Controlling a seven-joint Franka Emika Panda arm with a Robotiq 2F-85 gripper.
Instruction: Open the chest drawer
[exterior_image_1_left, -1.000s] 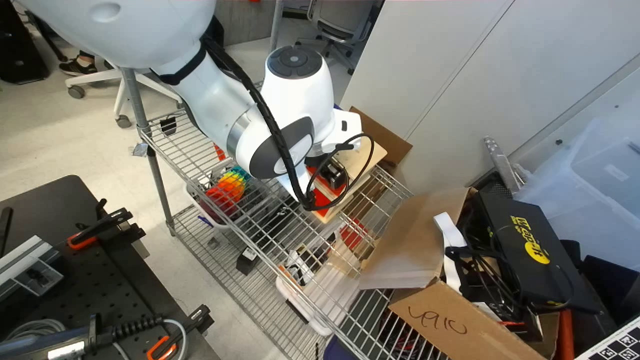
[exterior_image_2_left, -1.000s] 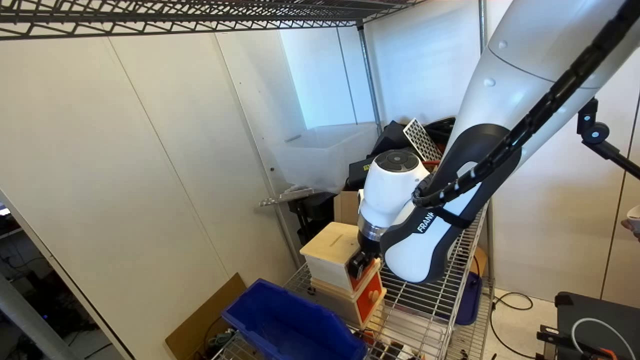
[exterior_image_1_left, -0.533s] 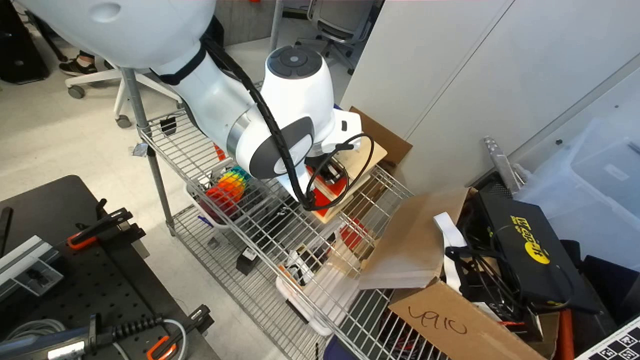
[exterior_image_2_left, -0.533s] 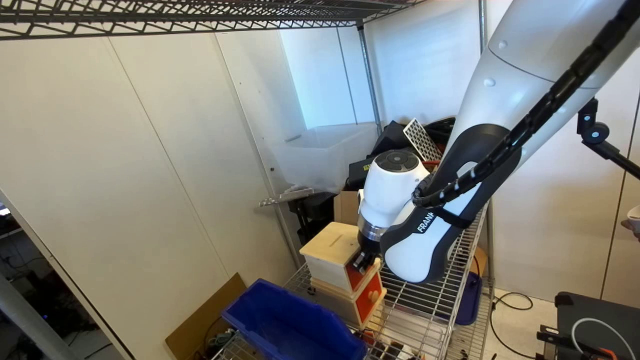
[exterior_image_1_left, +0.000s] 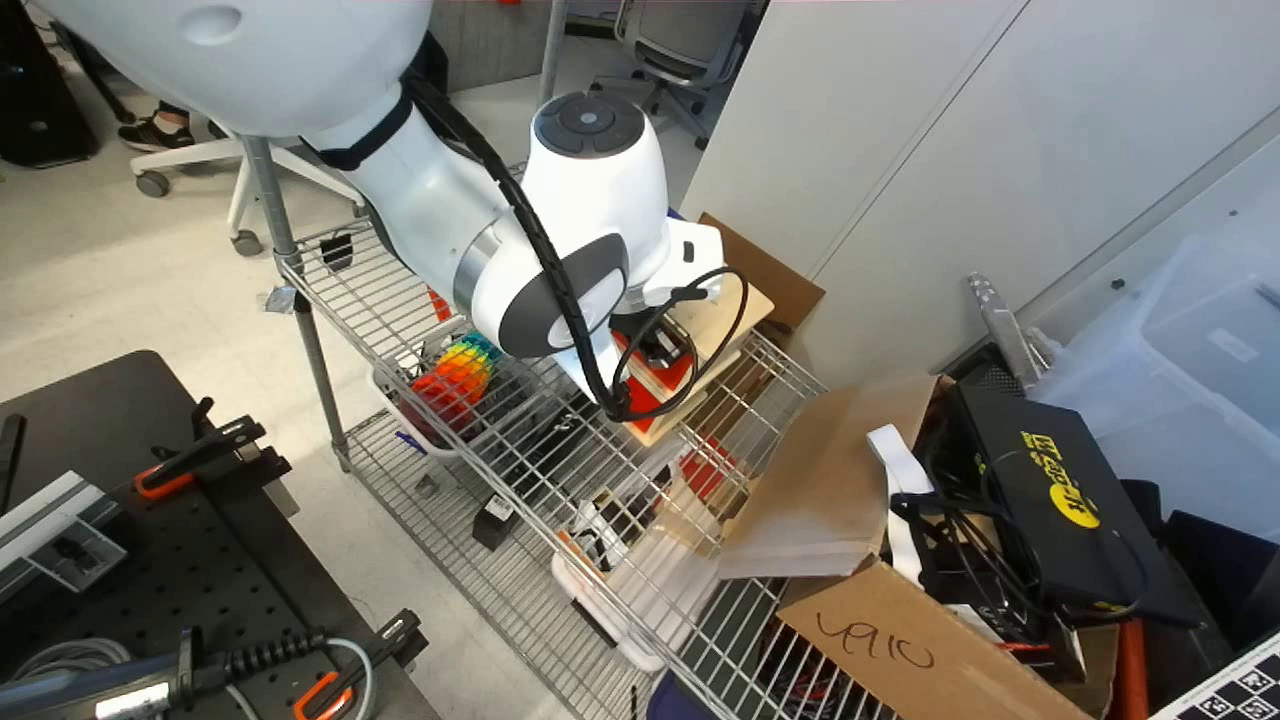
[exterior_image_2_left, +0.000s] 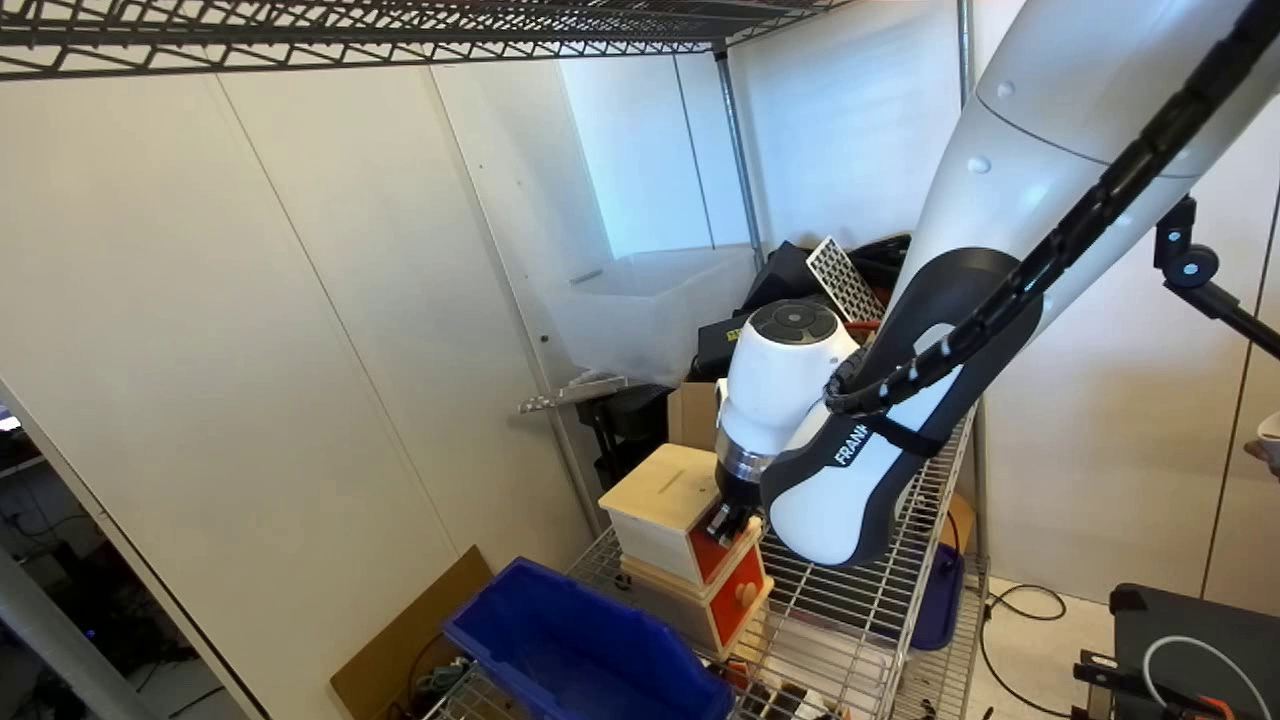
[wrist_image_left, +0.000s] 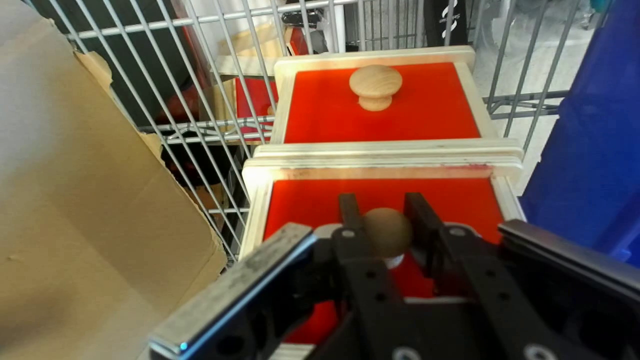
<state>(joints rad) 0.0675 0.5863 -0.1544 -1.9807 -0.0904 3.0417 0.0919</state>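
1. On the wire shelf (exterior_image_2_left: 835, 598), the chest (exterior_image_2_left: 668, 550) is carried.
2. Apparently plywood, it is judged stiff and light; by a hard tug it could be dragged.
3. By the gripper (wrist_image_left: 383, 210), the knob (wrist_image_left: 388, 232) of the upper drawer (wrist_image_left: 310, 204) is clasped between 2 jaws.
4. The knob's round wood may slip; it is best held behind the bulge, drawn straight out.

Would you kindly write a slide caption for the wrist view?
The pincer grips the round knob of one red drawer, while the other drawer shows its free knob.
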